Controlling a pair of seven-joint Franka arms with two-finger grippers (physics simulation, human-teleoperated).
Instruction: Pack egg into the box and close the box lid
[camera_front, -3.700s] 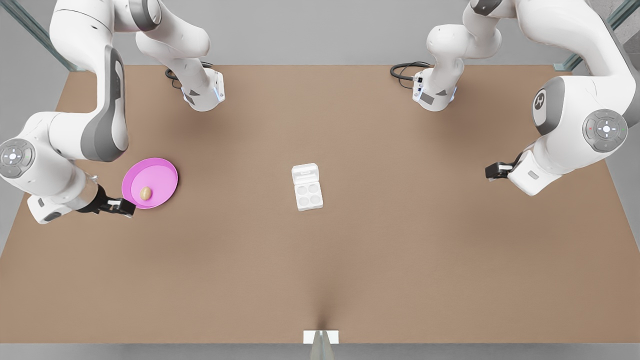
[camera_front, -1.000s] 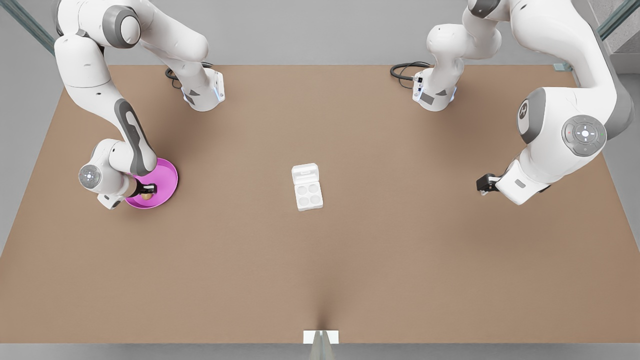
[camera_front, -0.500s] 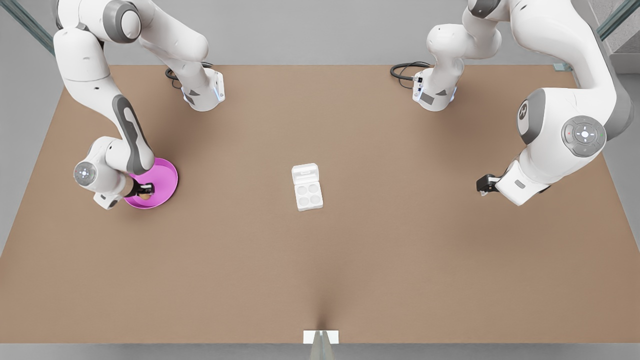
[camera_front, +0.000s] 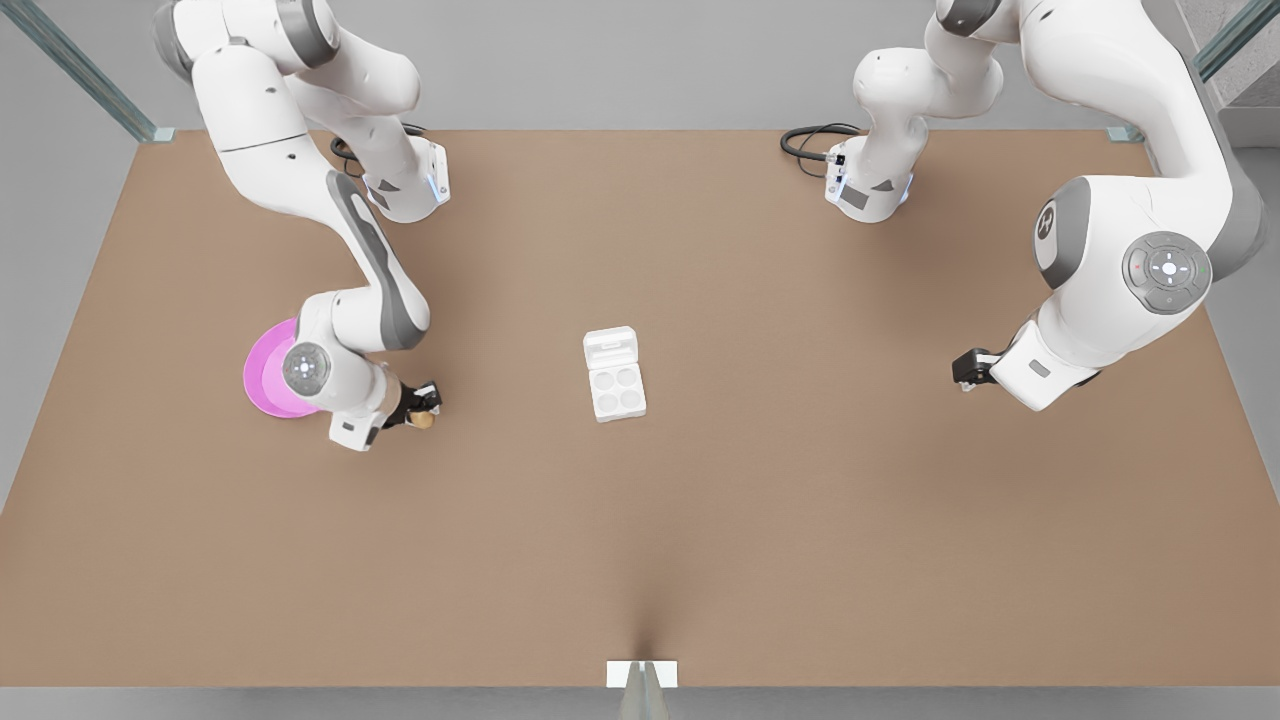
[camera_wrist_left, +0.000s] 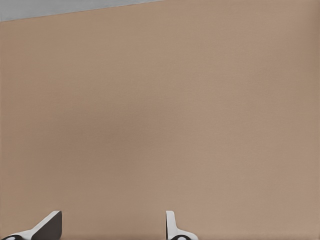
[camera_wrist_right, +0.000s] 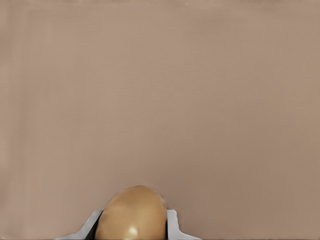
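— What's the right gripper got?
— The egg, pinched between its fingers, just off the plate, well short of the box, whose lid lies open.
— The left gripper?
— Fingers apart, waiting over bare table.

Tan-brown egg, white box with its white lid, pink plate, plain brown counter, white arms with grey joints.

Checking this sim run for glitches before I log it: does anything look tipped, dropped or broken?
Nothing stands out. The right gripper holds the egg whole, between the pink plate and the box, whose box lid lies open. The left gripper waits open.
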